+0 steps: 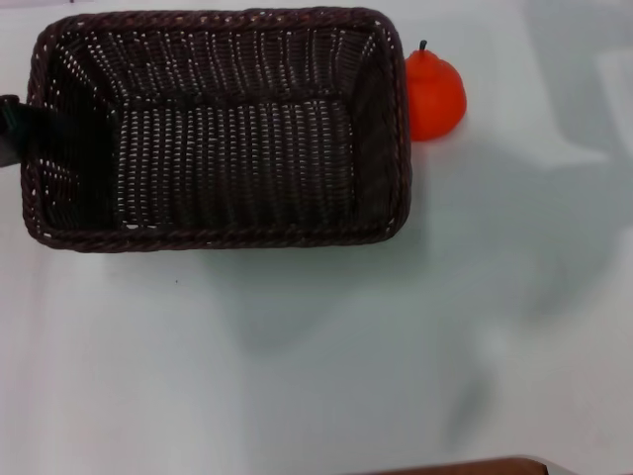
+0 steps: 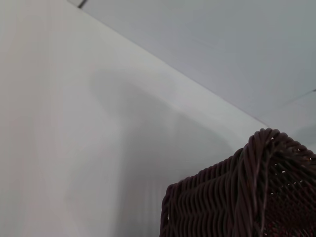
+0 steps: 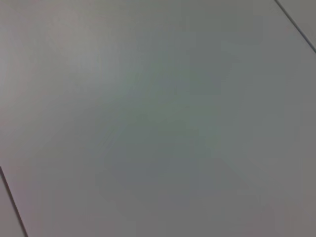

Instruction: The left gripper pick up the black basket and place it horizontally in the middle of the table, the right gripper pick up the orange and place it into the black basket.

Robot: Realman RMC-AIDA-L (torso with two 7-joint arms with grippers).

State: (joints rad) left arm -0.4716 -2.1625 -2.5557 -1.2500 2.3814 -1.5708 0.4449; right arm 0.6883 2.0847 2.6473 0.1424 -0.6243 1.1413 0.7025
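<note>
Head view first: I have the black basket (image 1: pixel 213 129) lying flat and long-side across the far half of the white tabletop (image 1: pixel 316 346), mouth up and nothing inside it. Its far rim runs close to the top edge of the picture, and its left short end sits near the left edge. At that left end a flat black piece of the left claw (image 1: pixel 12 129) comes in from the side and meets the basket's rim; I cannot tell whether it is clamped on the weave or merely against it, so I cannot tell how wide it stands.

Just off the basket's far right corner stands the orange (image 1: pixel 433 94), upright with its knob and dark stem on top, so close to the rim that I cannot say whether they touch. To the orange's right, and across the whole near half, the tabletop gives open room, marked only by soft shadows.

From the left wrist I see one braided corner of the basket (image 2: pixel 247 197) close up, with bare tabletop (image 2: pixel 74 148) running out to its edge beyond it.

From the right wrist I get only a plain pale surface with thin dark lines at two corners. The right claw appears in none of my views.
</note>
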